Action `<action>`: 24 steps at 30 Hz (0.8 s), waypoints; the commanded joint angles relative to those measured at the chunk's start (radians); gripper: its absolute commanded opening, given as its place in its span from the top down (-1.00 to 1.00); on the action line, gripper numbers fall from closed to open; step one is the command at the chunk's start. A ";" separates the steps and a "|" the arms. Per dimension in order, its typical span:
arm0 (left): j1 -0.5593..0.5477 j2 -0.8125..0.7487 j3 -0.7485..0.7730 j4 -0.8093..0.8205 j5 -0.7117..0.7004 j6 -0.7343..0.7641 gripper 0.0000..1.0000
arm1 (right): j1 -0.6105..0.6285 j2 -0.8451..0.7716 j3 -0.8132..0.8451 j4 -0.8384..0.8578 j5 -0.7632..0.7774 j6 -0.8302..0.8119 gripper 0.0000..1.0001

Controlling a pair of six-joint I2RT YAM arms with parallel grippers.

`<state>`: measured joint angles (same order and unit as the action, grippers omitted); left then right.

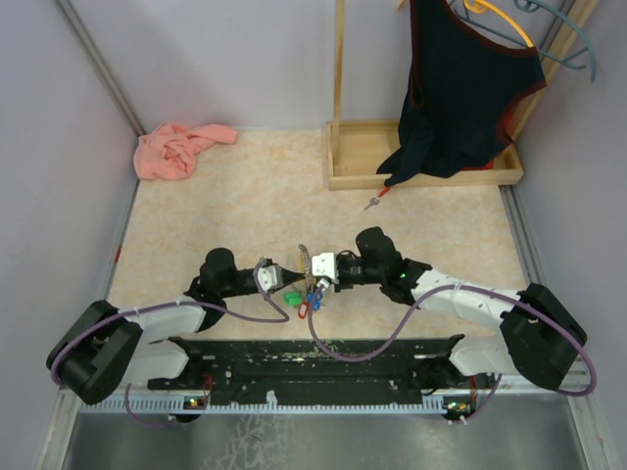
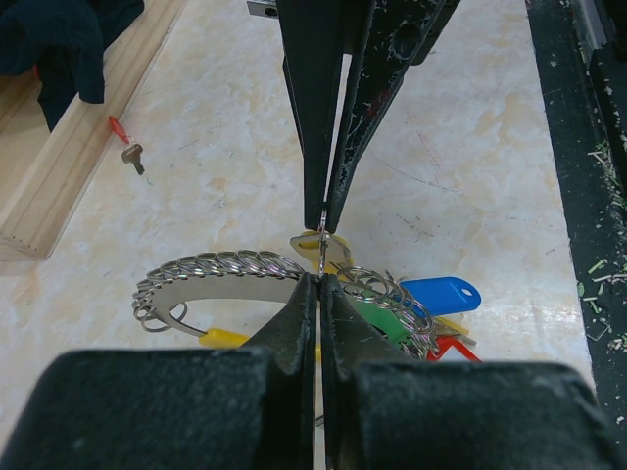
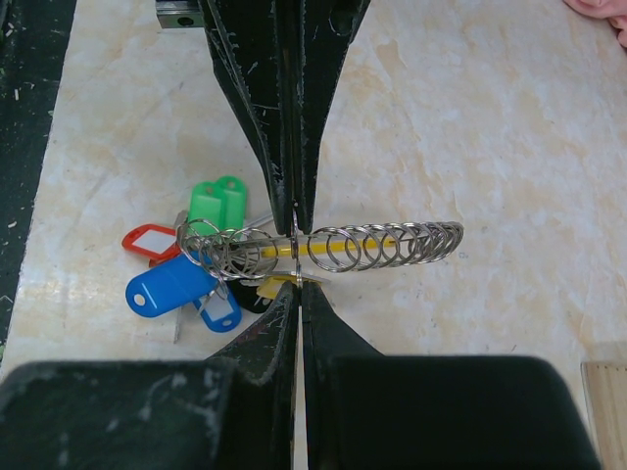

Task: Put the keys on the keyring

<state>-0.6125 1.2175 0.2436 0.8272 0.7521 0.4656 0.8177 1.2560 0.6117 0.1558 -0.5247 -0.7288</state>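
Finding: left claw (image 2: 318, 284) and right claw (image 3: 297, 284) are both closed, tips meeting on keyring (image 3: 382, 245) between them. Red-capped key (image 2: 127, 149), visible in top and left-wrist views only, lies well beyond both.

Overhead looks down; close wrist views share keyring (image 3: 382, 245).

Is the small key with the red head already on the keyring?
No, the red-headed key lies alone beside the wooden tray, well apart from the keyring.
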 commanded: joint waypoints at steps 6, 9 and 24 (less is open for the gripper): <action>0.005 0.006 0.029 0.016 0.038 -0.009 1.00 | 0.024 -0.002 0.072 0.030 -0.026 0.012 1.00; 0.005 0.006 0.030 0.016 0.039 -0.009 1.00 | 0.028 0.004 0.077 0.023 -0.030 0.009 1.00; 0.005 -0.012 0.020 0.015 0.017 -0.005 1.00 | 0.031 -0.048 0.052 -0.041 0.075 0.019 1.00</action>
<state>-0.6106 1.2175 0.2455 0.8219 0.7609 0.4610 0.8360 1.2648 0.6621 0.0994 -0.4812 -0.7280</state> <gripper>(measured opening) 0.007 0.008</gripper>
